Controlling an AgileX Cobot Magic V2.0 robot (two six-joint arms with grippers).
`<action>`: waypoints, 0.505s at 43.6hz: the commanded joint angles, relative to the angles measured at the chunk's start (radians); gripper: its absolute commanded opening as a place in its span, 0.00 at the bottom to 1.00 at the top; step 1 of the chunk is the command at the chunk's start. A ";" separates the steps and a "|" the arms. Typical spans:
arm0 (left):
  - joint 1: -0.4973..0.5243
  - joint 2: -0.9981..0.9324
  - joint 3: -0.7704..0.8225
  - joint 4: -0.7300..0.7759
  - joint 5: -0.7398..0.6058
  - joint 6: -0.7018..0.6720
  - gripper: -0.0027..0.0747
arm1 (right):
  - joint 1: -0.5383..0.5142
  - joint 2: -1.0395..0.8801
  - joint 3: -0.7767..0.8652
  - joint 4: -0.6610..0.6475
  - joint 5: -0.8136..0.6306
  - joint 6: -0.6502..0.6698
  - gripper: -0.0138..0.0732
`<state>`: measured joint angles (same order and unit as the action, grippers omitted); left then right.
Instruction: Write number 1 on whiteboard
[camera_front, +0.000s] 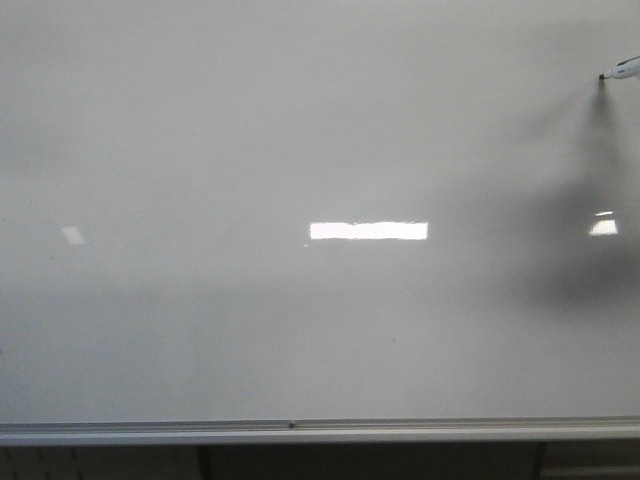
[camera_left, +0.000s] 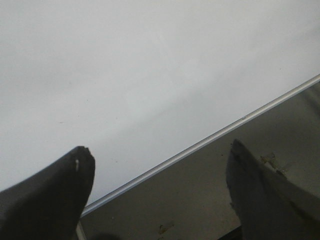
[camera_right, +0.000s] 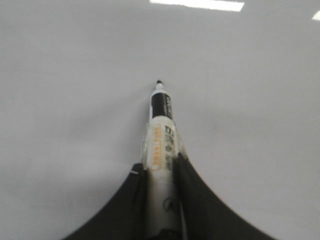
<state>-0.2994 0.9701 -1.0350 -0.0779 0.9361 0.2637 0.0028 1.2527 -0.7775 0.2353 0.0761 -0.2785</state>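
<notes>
Not much room to see from my end. The ceiling light shows as one long bright glare (camera_front: 368, 231), with a smaller patch (camera_front: 73, 235) on one side and another (camera_front: 603, 227) on the other. On the right wrist cam that strip glare (camera_right: 196, 4) sits well ahead of the right gripper (camera_right: 160, 167), out past its jaws. Just beyond the left gripper (camera_left: 159, 149) there's a dull grey-brown surface (camera_left: 200, 200) with yellowish specks (camera_left: 272, 161) by one jaw; floor or table, I can't tell.

The left gripper (camera_left: 157, 172) has two broad, matte black fingers (camera_left: 60, 192) with rounded, scuffed tips. The right gripper's (camera_right: 159, 172) smooth black fingers (camera_right: 200, 205) flare outward in curves.
</notes>
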 joint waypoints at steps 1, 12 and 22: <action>0.005 -0.013 -0.025 -0.015 -0.063 -0.010 0.72 | -0.002 0.009 -0.035 0.004 0.014 -0.021 0.12; 0.005 -0.013 -0.025 -0.015 -0.063 -0.010 0.72 | -0.002 0.035 -0.034 0.004 0.184 -0.021 0.12; 0.005 -0.013 -0.025 -0.015 -0.063 -0.010 0.72 | -0.002 -0.010 -0.052 0.004 0.222 -0.021 0.12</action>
<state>-0.2994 0.9701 -1.0350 -0.0779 0.9361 0.2637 0.0028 1.3027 -0.7834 0.2353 0.3227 -0.2924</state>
